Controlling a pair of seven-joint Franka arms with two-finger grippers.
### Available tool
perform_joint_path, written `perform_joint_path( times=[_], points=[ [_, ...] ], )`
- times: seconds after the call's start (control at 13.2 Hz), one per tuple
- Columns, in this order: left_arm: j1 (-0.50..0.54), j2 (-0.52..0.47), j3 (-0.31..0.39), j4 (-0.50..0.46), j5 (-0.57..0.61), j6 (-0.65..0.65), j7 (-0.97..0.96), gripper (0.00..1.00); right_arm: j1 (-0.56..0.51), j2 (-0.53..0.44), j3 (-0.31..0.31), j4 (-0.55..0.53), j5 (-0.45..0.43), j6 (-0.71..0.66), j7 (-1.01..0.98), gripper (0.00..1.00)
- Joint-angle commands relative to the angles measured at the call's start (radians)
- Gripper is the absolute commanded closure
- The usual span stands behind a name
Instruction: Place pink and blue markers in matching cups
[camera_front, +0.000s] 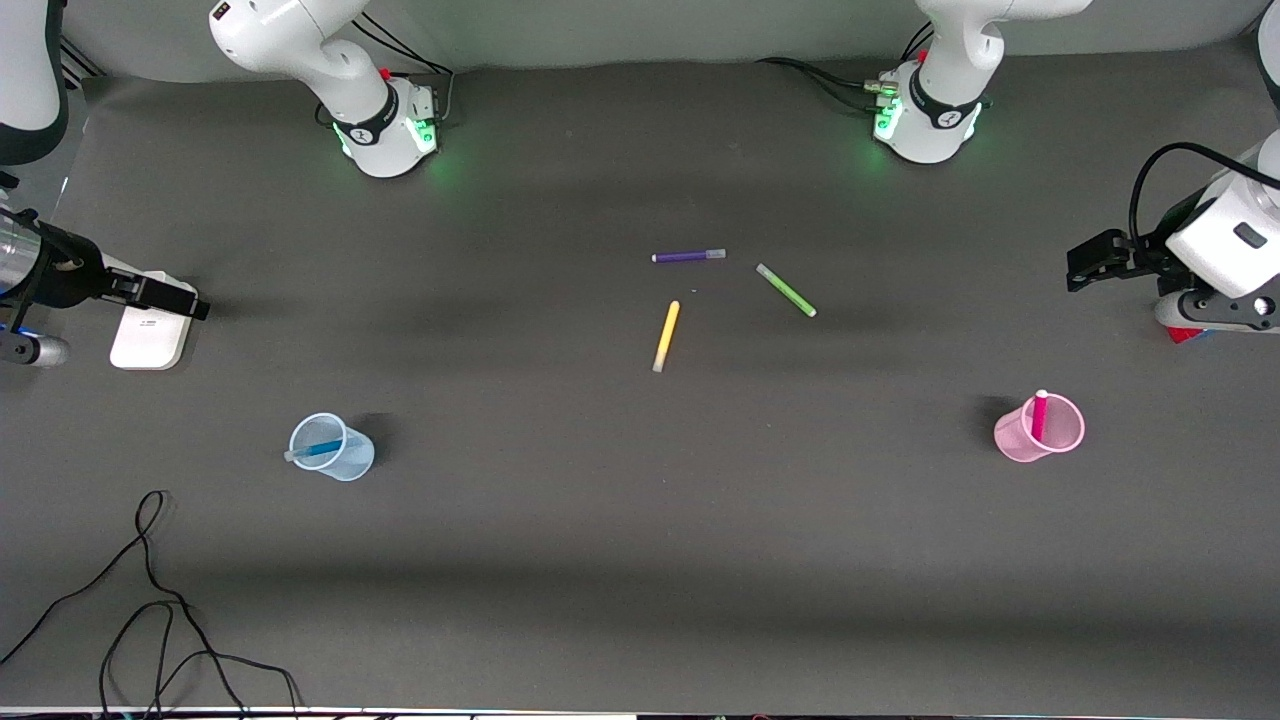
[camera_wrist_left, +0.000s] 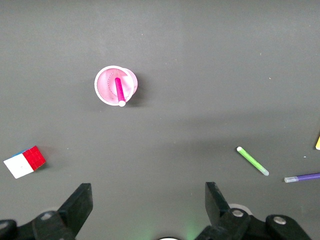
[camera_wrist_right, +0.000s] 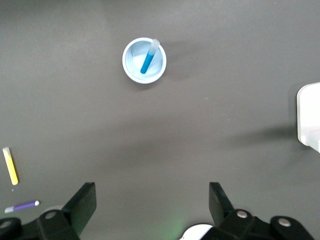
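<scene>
Front view: pink marker (camera_front: 1040, 412) stands in pink cup (camera_front: 1038, 430), blue marker (camera_front: 318, 449) in blue cup (camera_front: 330, 447). Looks done, so arms just wait, clear of the cups.
Left wrist: left gripper (camera_wrist_left: 149, 210) wide, empty.
Right wrist: right gripper (camera_wrist_right: 152, 207) wide, empty.

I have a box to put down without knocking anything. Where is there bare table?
The wide strip between the blue cup and the pink cup is free, nearer the camera than the yellow marker. Crowded: the middle, around the yellow, purple marker and green marker.
</scene>
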Motion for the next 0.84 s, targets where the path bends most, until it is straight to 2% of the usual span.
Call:
perform_joint_path(
  times=[0.0,0.08,0.15,0.38,0.46,0.61,0.76],
  points=[
    [-0.013,-0.014,0.009,0.003,-0.008,-0.025,-0.007,0.0,-0.006,-0.005,0.006,0.029,-0.014,-0.054,-0.024,0.0],
    [-0.013,-0.014,0.009,0.006,-0.004,-0.032,-0.004,0.0,-0.018,-0.005,0.015,0.03,-0.014,-0.057,-0.024,0.0],
    [-0.011,-0.016,0.009,0.011,-0.002,-0.04,0.003,0.0,-0.065,-0.005,0.061,0.032,-0.013,-0.057,-0.024,0.0],
    [-0.011,-0.014,0.009,0.014,-0.002,-0.043,0.004,0.0,-0.354,-0.013,0.36,0.03,-0.014,-0.092,-0.086,0.0],
    [-0.01,-0.014,0.009,0.02,-0.002,-0.045,0.004,0.0,-0.448,-0.022,0.437,0.027,-0.014,-0.092,-0.121,0.0],
    [-0.013,-0.008,0.009,0.023,0.0,-0.043,-0.003,0.0,-0.574,-0.065,0.54,0.009,-0.013,-0.092,-0.201,0.0],
    [-0.01,-0.006,0.009,0.026,0.004,-0.039,-0.003,0.0,-0.653,-0.073,0.652,-0.008,-0.023,-0.074,-0.192,0.0]
  ],
)
